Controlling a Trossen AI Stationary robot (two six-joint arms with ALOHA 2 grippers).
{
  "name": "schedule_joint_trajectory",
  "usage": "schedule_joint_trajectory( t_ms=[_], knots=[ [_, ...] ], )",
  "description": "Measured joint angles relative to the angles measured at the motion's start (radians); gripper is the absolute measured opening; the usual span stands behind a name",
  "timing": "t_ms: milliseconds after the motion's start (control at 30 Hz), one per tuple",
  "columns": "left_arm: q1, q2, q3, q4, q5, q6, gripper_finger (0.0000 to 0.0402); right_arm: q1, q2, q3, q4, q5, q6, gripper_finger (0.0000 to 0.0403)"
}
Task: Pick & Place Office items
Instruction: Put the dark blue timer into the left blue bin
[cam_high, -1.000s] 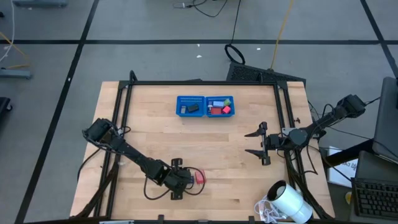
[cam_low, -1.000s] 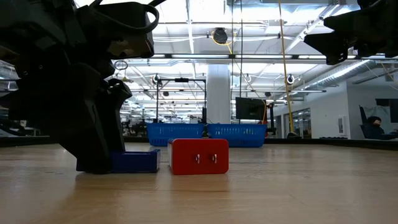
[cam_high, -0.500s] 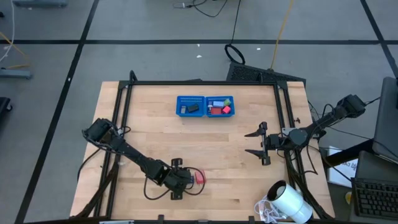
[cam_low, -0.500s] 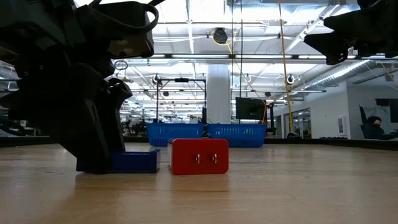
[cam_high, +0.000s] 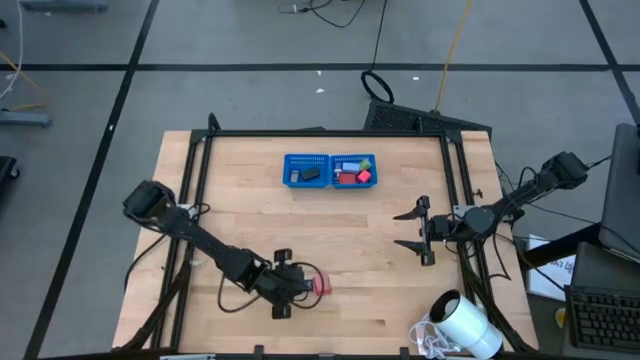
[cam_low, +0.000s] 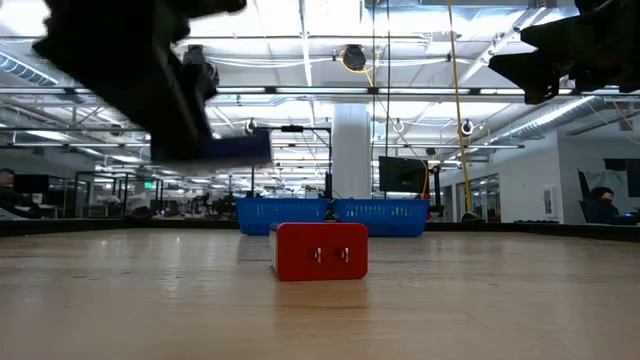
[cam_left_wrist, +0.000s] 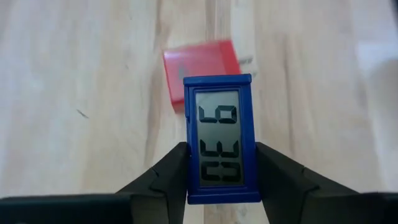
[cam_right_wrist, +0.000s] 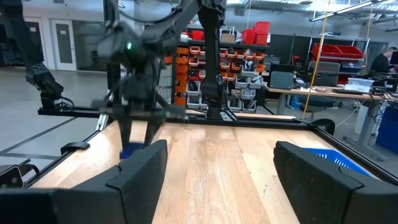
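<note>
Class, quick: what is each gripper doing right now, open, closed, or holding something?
Left gripper: closed on the blue digital clock, lifted off the table.
Right gripper: open, holding nothing, waiting at the table's right side.

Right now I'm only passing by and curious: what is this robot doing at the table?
The left pincer is shut on a small blue clock and holds it off the table, just above a red block lying near the front edge. The right pincer waits open over the table's right side, holding nothing. The blue tray at the far side already has a few small items in it.
</note>
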Motion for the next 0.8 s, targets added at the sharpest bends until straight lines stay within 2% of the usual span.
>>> schedule_joint_trajectory(
  t_ms=[200,367,567,733,800],
  knots=[
    [0.000,-0.106,0.002,0.001,-0.065,0.027,0.0154,0.000,0.000,0.000,0.000,0.000,0.000,0.0281],
    [0.000,-0.165,0.002,0.043,-0.129,0.112,0.0167,0.000,0.000,0.000,0.000,0.000,0.000,0.0281],
    [0.020,-0.170,0.002,0.153,-0.120,0.251,0.0153,0.000,0.000,0.000,0.000,0.000,0.000,0.0281],
    [0.081,-0.169,0.001,0.159,-0.116,0.271,0.0153,0.000,0.000,0.000,0.000,0.000,0.000,0.0281],
    [0.110,-0.170,-0.017,0.228,-0.093,0.287,0.0153,0.000,0.000,0.000,0.000,0.000,0.000,0.0281]
  ],
)
